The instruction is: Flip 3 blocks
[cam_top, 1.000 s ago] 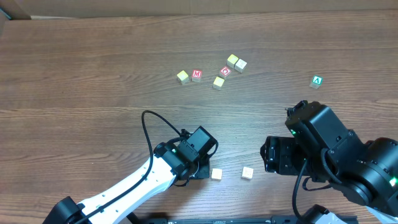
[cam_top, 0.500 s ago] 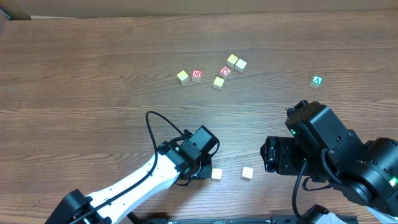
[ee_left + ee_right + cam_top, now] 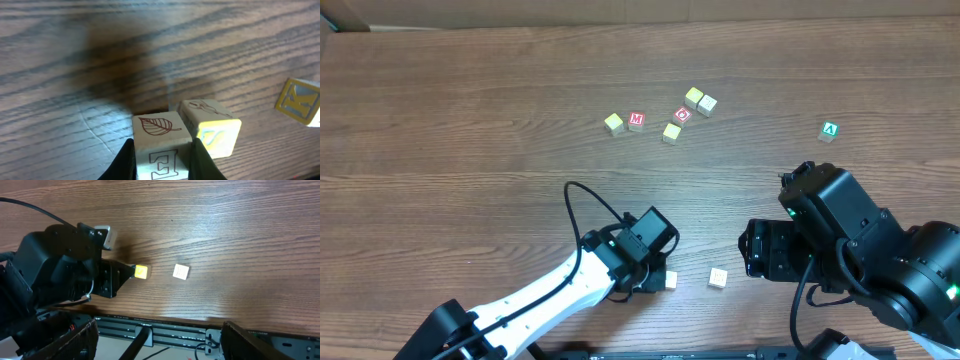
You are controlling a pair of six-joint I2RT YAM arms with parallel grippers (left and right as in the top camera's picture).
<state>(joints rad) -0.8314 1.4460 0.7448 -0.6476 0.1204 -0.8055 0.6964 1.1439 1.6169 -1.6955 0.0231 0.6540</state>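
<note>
L arm (image 3: 535, 305), white-shelled, lay low from the near edge diag. toward centre. A black cable (image 3: 582, 197) looped over it, and the wrist was pitched down, so the left end effector (image 3: 651, 272) sat at the wood-grain tabletop (image 3: 470, 120). R arm (image 3: 865, 250), bulky and black, hunched at the near right corner. Its right end effector (image 3: 756, 250) pointed toward the L one.

Just beside the L fingers (image 3: 127, 157), on the R-arm side, sat a pale wooden cube with a yellow face (image 3: 210, 127). Contact w/ the held cube couldn't be told. Overhead it showed half tucked under the L end effector. Farther along, apart from it, a cream wooden cube with a yellow K face (image 3: 298, 101) sat between the two end effectors. Far mid-tabletop there was a loose cluster: red M cube (image 3: 637, 121), red O cube (image 3: 683, 114) and several yellowish cubes (image 3: 614, 123). A green A cube (image 3: 830, 130) sat off alone at far right.

The left end effector was clamped tight on a pale wooden cube with a leaf outline on top and an I in front (image 3: 161, 131), w/ a finger on each side. Whether that cube was on or off the wood was unclear. The right end effector's jaws were spread wide w/ nothing between them.
</note>
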